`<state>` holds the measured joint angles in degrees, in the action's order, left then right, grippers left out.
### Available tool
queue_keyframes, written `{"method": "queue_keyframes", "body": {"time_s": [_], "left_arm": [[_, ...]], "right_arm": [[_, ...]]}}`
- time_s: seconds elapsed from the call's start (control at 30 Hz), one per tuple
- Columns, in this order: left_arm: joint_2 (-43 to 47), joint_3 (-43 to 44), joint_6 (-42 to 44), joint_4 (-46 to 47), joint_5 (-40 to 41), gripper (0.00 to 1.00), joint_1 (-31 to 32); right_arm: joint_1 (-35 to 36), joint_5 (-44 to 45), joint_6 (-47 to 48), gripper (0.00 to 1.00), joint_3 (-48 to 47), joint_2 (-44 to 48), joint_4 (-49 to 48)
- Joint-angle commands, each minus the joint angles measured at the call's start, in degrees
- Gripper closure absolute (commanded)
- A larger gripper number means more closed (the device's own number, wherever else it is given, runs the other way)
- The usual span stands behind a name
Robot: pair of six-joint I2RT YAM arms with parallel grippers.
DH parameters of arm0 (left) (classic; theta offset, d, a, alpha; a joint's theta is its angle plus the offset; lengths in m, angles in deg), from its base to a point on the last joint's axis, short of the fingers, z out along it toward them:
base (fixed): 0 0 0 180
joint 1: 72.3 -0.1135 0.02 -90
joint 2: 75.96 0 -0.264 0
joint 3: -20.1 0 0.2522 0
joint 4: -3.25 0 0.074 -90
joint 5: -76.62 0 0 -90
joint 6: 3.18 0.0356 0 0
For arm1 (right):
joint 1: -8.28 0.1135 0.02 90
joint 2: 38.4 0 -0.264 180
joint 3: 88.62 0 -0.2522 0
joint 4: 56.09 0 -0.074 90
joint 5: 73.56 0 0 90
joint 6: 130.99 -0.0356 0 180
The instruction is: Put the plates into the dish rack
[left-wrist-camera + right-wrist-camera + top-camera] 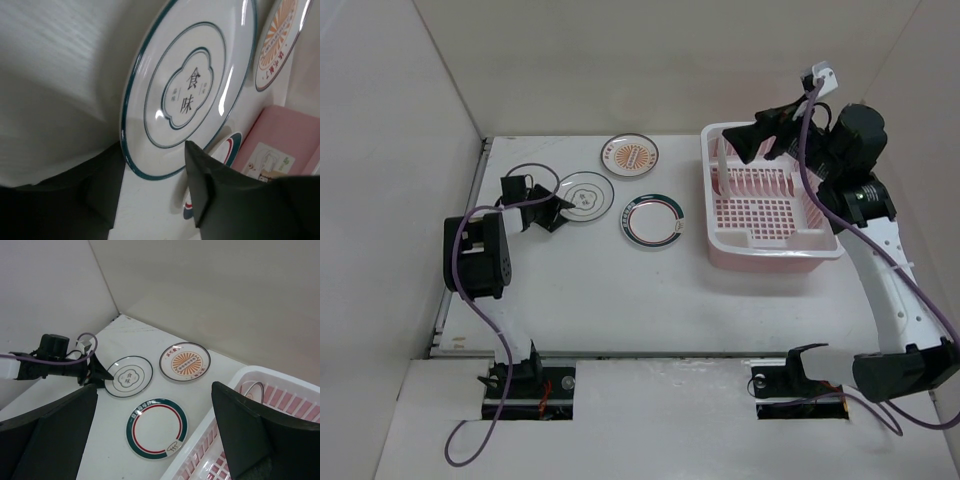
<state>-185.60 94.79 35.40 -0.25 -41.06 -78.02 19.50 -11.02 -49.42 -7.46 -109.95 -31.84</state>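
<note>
On table [620, 300], left | flower-outline plate [190, 90] | rim between spread left jaws

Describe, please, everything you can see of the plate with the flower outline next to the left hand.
The flower-outline plate is small, round and glossy white, and looks ceramic. It has a thin dark teal rim, an inner ring and a flower-shaped outline around dark characters. It lies face up on the table, apart from the other plates. The open left hand straddles its left edge, but actual contact cannot be confirmed.

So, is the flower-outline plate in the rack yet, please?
Out: the plate lies on the table, left gripper at its edge.
</note>
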Motion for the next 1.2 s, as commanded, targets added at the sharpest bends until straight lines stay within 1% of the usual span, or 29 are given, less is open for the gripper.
{"method": "queue_keyframes", "body": {"time_s": [0.0,0.03,0.07,0.1,0.13,0.2,0.23,0.27,0.37,0.43,0.47,0.5,0.53,0.57,0.6,0.63,0.67,0.73,0.77,0.8,0.87,0.9,0.93,0.97,1.0,1.03,1.1,1.17], "left_arm": [[-0.92,0.68,-0.70,-3.41,3.95,0.61,-0.17],[-0.92,0.69,-0.70,-3.41,3.95,0.67,-0.17],[-1.53,0.69,-1.31,-4.02,3.95,0.70,-0.17],[-1.54,1.29,-1.32,-4.02,4.56,0.76,-0.17],[-1.54,1.30,-1.32,-4.02,4.57,0.78,-0.17],[-2.06,2.00,-1.32,-4.64,4.57,0.86,-0.17],[-2.06,2.53,-1.32,-5.33,4.57,0.96,-0.17],[-2.67,3.31,-1.32,-5.34,4.57,1.00,-0.17],[-3.73,4.98,-0.79,-6.75,4.57,1.00,-0.17],[-4.26,6.13,-0.17,-9.89,4.57,1.00,-0.17],[-4.26,6.83,0.52,-10.95,5.26,1.00,-0.17],[-3.39,6.84,0.53,-12.01,5.27,1.00,-0.17],[-2.42,6.84,0.53,-13.67,6.57,1.00,-0.17],[0.46,6.84,1.23,-13.69,6.59,1.00,-0.17],[2.31,6.32,1.23,-14.30,7.28,1.00,-0.17],[4.16,6.31,1.23,-15.35,8.77,1.00,-0.17],[7.66,6.83,1.75,-17.53,8.79,1.00,-0.17],[10.40,10.08,2.28,-21.32,9.40,1.00,-0.17],[11.55,11.74,2.29,-25.43,9.92,1.00,-0.17],[13.65,13.33,2.29,-27.38,9.93,1.00,0.44],[15.24,17.98,2.29,-31.25,10.54,1.00,0.44],[15.86,19.65,1.07,-35.71,10.54,1.00,0.44],[15.87,23.06,1.06,-38.19,10.02,1.00,0.96],[15.87,24.66,0.45,-40.47,9.32,1.00,0.97],[14.73,26.16,0.44,-45.54,6.62,1.00,0.97],[13.24,28.35,0.44,-47.86,5.72,1.00,0.97],[13.23,28.37,-0.09,-49.72,2.48,1.00,0.97],[15.42,26.36,-1.57,-49.72,1.32,1.00,1.58]], "right_arm": [[1.69,0.03,-0.28,0.00,-5.44,0.80,-0.21],[1.70,0.04,-0.28,0.00,-6.06,0.27,-0.20],[2.22,0.04,-0.28,0.00,-6.06,-0.25,0.50],[2.22,0.04,-0.28,0.00,-6.67,-0.26,0.51],[2.22,0.04,-0.28,0.00,-6.68,-0.26,0.51],[2.22,0.04,-0.28,0.00,-6.68,-0.26,0.51],[2.22,0.04,-0.28,0.00,-6.68,-0.26,0.51],[2.22,0.04,-0.28,0.00,-6.68,-0.78,0.51],[2.22,0.04,0.43,0.00,-6.15,-0.79,0.51],[2.75,0.04,2.00,0.00,-5.63,-1.31,0.51],[3.71,0.04,3.31,0.00,-5.62,-2.18,2.16],[4.67,0.82,7.07,0.00,-6.15,-3.58,3.65],[7.38,2.66,9.54,0.00,-6.94,-4.47,5.50],[9.24,4.77,12.09,0.00,-7.64,-5.26,7.43],[11.17,7.22,16.82,0.00,-8.78,-6.83,10.67],[13.19,9.51,18.95,0.00,-8.79,-7.55,12.01],[16.95,13.19,20.71,0.00,-9.49,-8.34,12.98],[20.92,17.42,25.18,0.00,-10.01,-10.61,15.09],[22.95,21.71,26.52,0.00,-10.02,-11.50,15.10],[26.97,24.01,27.75,0.00,-10.02,-12.46,15.10],[30.77,27.88,30.92,0.00,-10.02,-15.54,15.10],[34.09,31.12,31.80,0.00,-10.02,-16.59,13.96],[35.52,32.63,32.67,0.00,-9.50,-17.56,11.69],[36.75,33.87,34.08,0.00,-9.49,-19.57,10.62],[38.85,35.18,34.87,0.00,-9.49,-20.64,9.83],[39.92,36.15,35.49,0.00,-9.49,-21.61,8.95],[41.50,37.13,36.37,0.00,-10.63,-24.68,7.45],[42.57,37.83,37.08,0.00,-13.17,-26.97,6.92]]}}
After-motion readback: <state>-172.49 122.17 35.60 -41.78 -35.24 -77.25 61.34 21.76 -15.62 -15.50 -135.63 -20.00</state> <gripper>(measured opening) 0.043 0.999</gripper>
